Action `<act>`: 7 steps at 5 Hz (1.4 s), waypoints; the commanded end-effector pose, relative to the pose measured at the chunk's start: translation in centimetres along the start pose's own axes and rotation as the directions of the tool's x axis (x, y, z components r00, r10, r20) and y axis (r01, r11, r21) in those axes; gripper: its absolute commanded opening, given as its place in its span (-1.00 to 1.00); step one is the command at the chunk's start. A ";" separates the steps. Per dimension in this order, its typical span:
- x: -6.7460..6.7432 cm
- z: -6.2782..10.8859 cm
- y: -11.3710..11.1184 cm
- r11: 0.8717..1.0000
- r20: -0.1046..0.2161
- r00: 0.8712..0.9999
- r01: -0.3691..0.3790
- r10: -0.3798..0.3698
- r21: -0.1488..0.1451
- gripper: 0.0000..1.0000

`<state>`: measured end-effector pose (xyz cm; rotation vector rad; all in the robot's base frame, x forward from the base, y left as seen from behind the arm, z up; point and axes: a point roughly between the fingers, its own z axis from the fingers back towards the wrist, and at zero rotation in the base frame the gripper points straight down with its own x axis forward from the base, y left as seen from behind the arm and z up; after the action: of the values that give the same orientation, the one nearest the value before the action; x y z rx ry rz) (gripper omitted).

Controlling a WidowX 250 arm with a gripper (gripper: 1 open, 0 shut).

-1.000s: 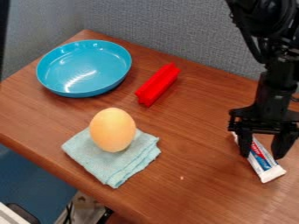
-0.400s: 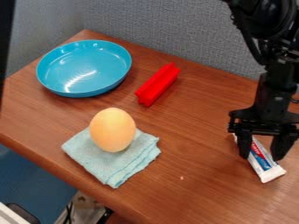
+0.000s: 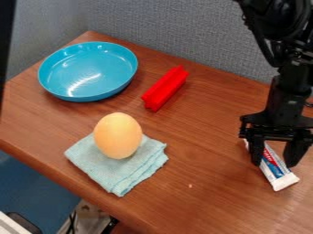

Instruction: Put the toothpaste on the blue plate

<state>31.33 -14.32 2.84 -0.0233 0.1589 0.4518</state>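
Note:
The toothpaste [image 3: 277, 168] is a small flat white tube with red and blue print, lying on the wooden table near its right edge. My gripper [image 3: 274, 149] hangs straight down over the tube's upper end, open, with one finger on each side of the tube. The fingers do not pinch the tube. The blue plate [image 3: 87, 71] is a round shallow bright-blue dish at the far left of the table, with nothing in it.
A red rectangular block [image 3: 164, 88] lies between the plate and my gripper. An orange egg-shaped object [image 3: 117, 134] rests on a light-blue folded cloth [image 3: 116, 162] near the front edge. The table's right edge is close to the tube.

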 end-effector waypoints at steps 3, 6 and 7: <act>0.4 1.5 -0.6 0.999 0.024 0.999 -0.032 0.033 -0.034 1.00; 0.5 1.5 -0.5 0.998 0.022 0.998 -0.053 0.054 -0.028 1.00; 0.6 1.5 -0.4 0.998 0.023 0.998 -0.060 0.060 -0.027 1.00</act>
<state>31.32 -14.23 3.02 -0.0119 0.1664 0.5088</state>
